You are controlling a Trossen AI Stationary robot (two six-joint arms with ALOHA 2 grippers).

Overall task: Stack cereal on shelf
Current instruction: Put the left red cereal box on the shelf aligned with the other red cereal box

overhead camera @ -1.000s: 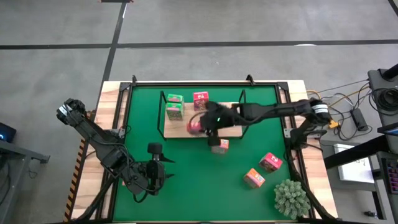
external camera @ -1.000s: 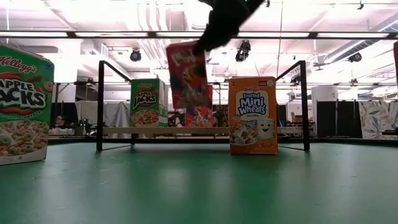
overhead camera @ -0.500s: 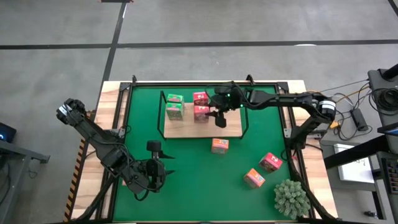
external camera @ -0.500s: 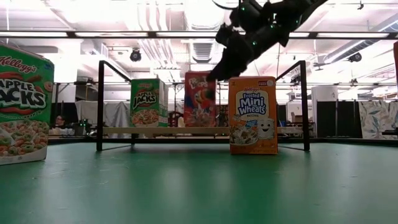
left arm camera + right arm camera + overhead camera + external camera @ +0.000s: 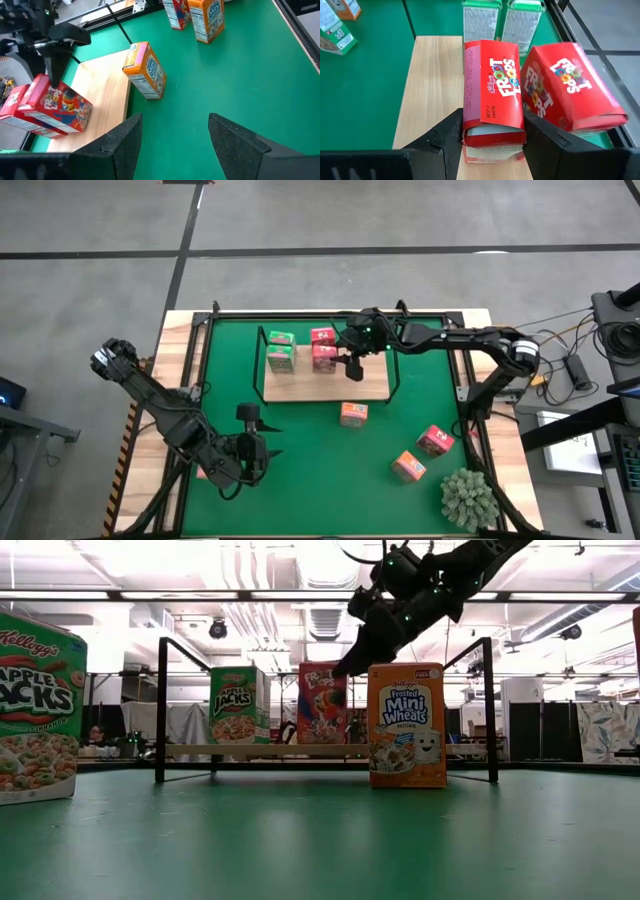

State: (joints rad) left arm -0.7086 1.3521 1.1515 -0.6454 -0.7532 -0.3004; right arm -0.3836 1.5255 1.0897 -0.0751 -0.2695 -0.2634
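The shelf [image 5: 372, 385] is a light-wood board with a black wire frame, standing at the far middle of the green mat. Two green cereal boxes [image 5: 281, 350] stand on its left part. A pink-red box [image 5: 322, 336] stands behind another pink-red box [image 5: 324, 358]. My right gripper [image 5: 350, 368] reaches in from the table's right and is shut on that nearer box [image 5: 492, 90]. An orange box [image 5: 353, 413] stands on the mat in front of the shelf. My left gripper [image 5: 175, 145] waits open over the mat's near left [image 5: 255, 438], with nothing between its fingers. My right gripper pinches the nearer pink-red box between its two fingers [image 5: 449, 137], one on each of two opposite sides, at the end nearest the wrist [image 5: 492, 131]. The fingers slant down from the table's right onto the box's upper right corner [image 5: 340, 670]. The box stands upright on the shelf board.
A pink-red box [image 5: 435, 440] and an orange box [image 5: 408, 466] lie on the mat at the near right. A spiky grey-green plant [image 5: 468, 498] stands in front of them. A green box [image 5: 35, 705] stands close before the low camera. The shelf's right part is bare wood.
My right gripper has carried the pink-red box from the shelf's near edge toward the far edge and down. The box hung tilted above the board. Now it stands upright on it, in front of the other pink-red box. Over the last half second the gripper has moved only a little.
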